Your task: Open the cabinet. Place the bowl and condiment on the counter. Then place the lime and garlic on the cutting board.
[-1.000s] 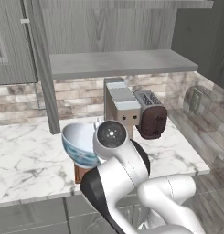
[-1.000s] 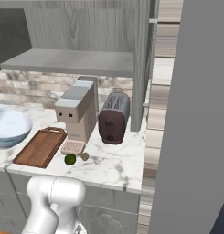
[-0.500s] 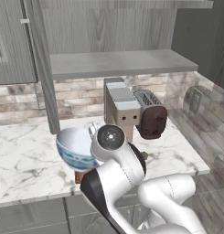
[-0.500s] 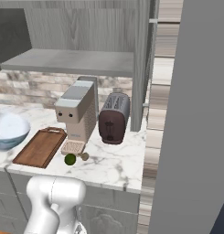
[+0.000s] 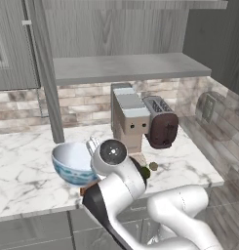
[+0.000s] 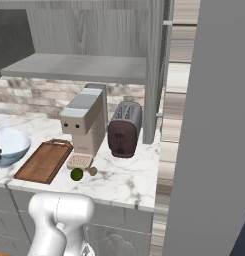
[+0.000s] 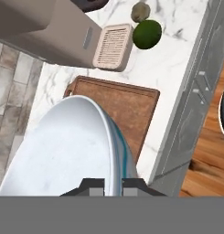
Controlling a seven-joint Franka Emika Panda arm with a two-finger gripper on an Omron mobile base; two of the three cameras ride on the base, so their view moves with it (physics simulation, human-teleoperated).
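My gripper is shut on the rim of the blue-and-white bowl, which hangs tilted over the left end of the dark brown cutting board. The bowl is just left of my wrist, low over the marble counter, and it also appears at the far left. The lime and garlic lie side by side on the counter beside the board. The cabinet stands open with its grey shelf bare. The condiment is out of view.
A beige coffee machine and a dark toaster stand at the back of the counter. The machine's drip grille sits between the board and the lime. The open cabinet door hangs edge-on at the left.
The bowl, held in my gripper, has moved left and slightly lower, past the cutting board's left end. Lime and garlic have stayed put.
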